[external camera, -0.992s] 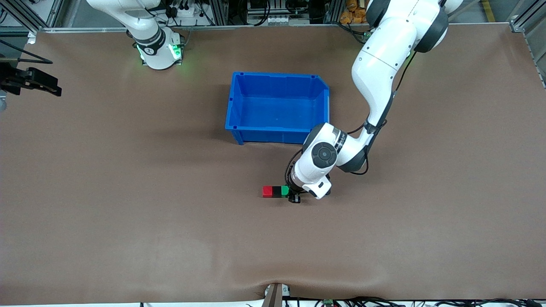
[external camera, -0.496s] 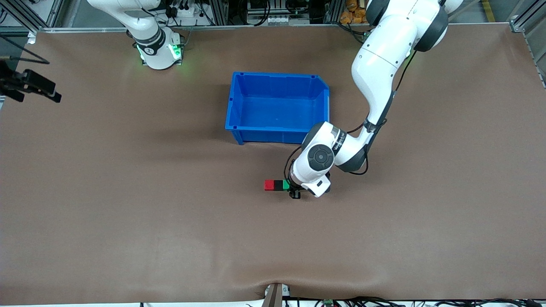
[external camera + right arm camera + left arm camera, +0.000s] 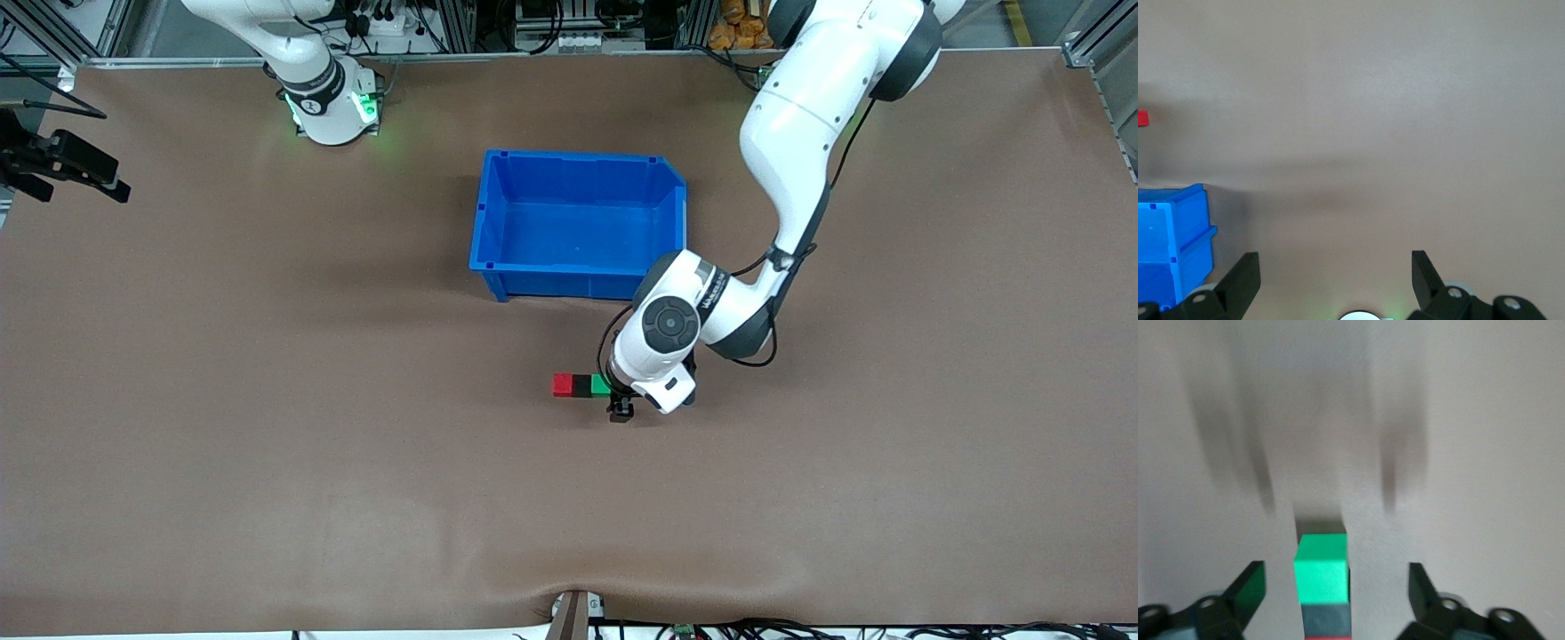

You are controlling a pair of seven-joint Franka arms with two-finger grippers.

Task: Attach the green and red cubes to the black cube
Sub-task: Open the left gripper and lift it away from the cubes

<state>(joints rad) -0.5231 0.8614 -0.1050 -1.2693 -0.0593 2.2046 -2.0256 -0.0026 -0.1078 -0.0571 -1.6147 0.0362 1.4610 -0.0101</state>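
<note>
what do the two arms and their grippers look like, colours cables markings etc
Both arms are glossy white with dark grey to black joint bands. The left arm has a round dark cap on its wrist, black cables looping alongside, and small lettering on a band. The right arm's base glows green. The left gripper and right gripper have black angular fingers.

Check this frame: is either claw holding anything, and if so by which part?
Nothing is held. The left claw stands open around the green cube, fingers clear of its sides. The right claw waits open over bare table.
</note>
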